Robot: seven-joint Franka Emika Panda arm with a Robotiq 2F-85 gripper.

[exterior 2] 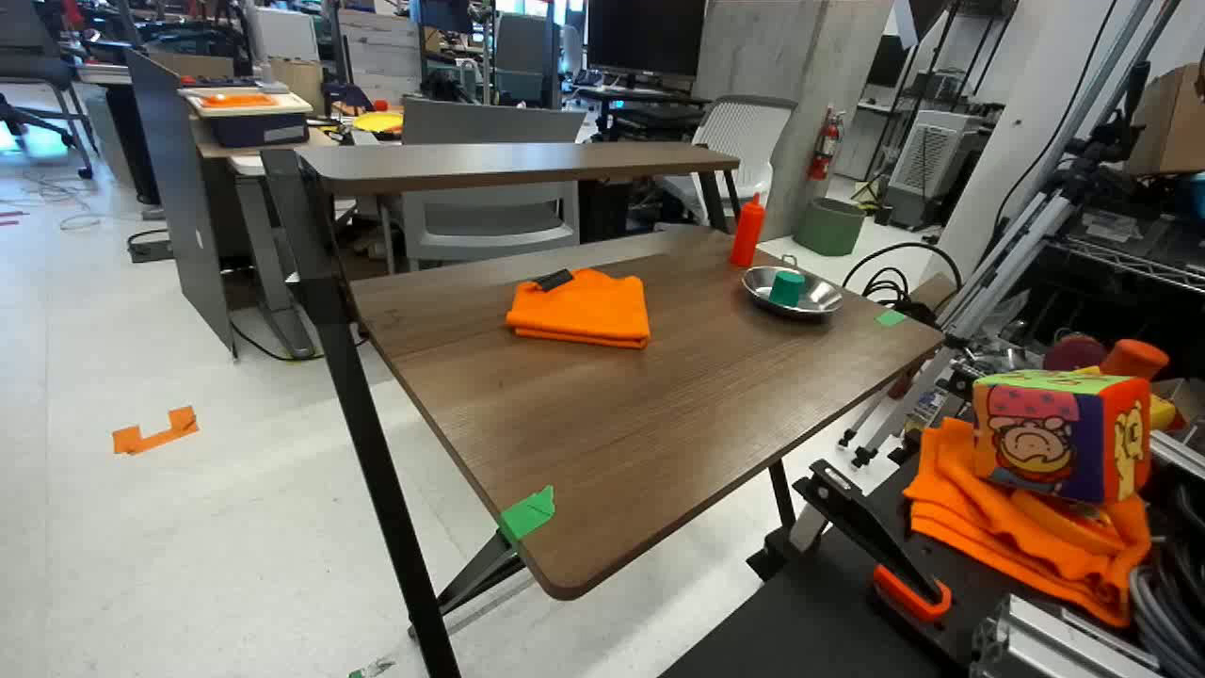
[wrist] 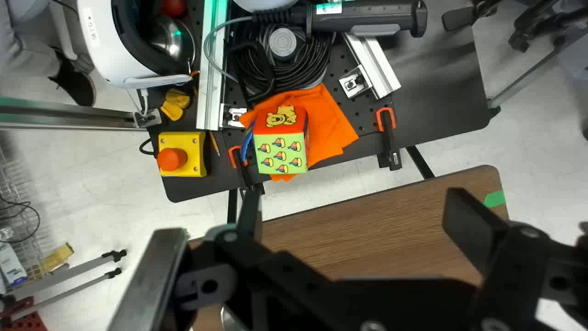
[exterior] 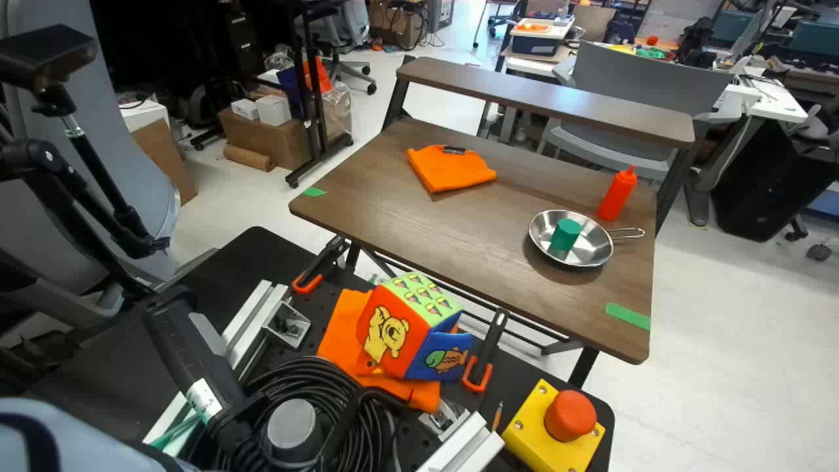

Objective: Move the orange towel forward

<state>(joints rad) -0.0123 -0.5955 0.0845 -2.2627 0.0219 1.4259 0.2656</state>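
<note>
The orange towel [exterior: 453, 173] lies flat and folded on the brown table [exterior: 419, 223], with a small black item on its far edge. It also shows in an exterior view [exterior 2: 586, 313] on the same table [exterior 2: 659, 414]. It is out of view in the wrist view. My gripper [wrist: 354, 200] shows only in the wrist view. Its two black fingers are wide apart with nothing between them, above the brown tabletop. The gripper does not show in the exterior views, so its distance to the towel cannot be told.
A metal pan [exterior: 595, 248] holding a green cylinder [exterior: 565, 236] and a red squeeze bottle [exterior: 617, 194] stand on the table. A raised shelf [exterior: 544, 98] runs along one long edge. A black bench holds a soft cube [wrist: 280, 151] on another orange cloth [wrist: 326, 124], clamps and an emergency-stop box [wrist: 195, 154].
</note>
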